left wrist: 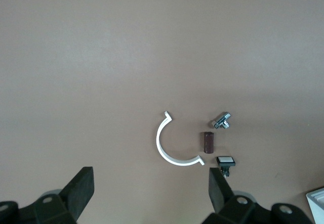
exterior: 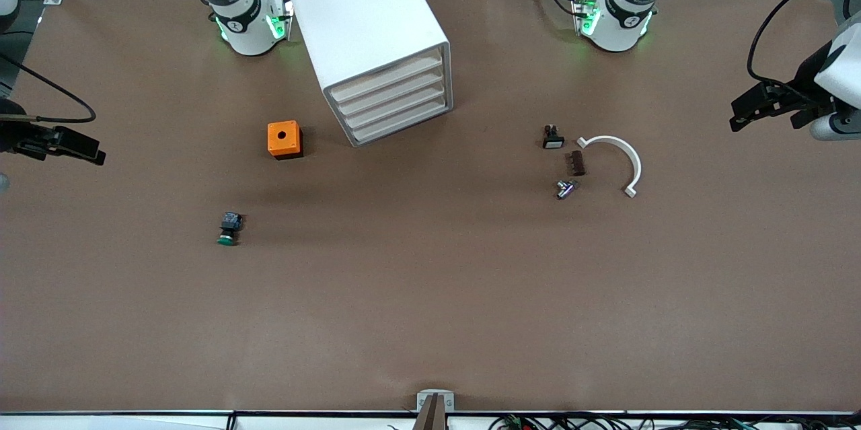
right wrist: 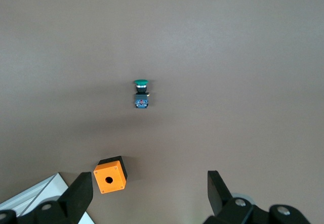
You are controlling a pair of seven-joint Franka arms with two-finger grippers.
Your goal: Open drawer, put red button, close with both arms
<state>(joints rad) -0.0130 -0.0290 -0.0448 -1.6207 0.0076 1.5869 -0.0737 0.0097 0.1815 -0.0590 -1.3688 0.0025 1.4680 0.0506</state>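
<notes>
brown table [exterior: 430,322], left gripper [exterior: 767,107] and right gripper [exterior: 64,144] open at ends

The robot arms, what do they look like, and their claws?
Both arms are glossy white with black joint bands and green lights glowing at the bases. Black cables trail from them. The left claw and right claw are black, each with two chunky fingers.

The white drawer cabinet [exterior: 373,40] stands at the table's [exterior: 430,322] twelve o'clock, drawer fronts facing five o'clock with bare table before them. An orange box [exterior: 284,139] sits at its nine o'clock, a green-capped button [exterior: 229,228] nearer the camera. Toward three o'clock lie a white curved clip [exterior: 615,159] and three small parts [exterior: 568,161]. The half of the table nearest the camera is open.
</notes>
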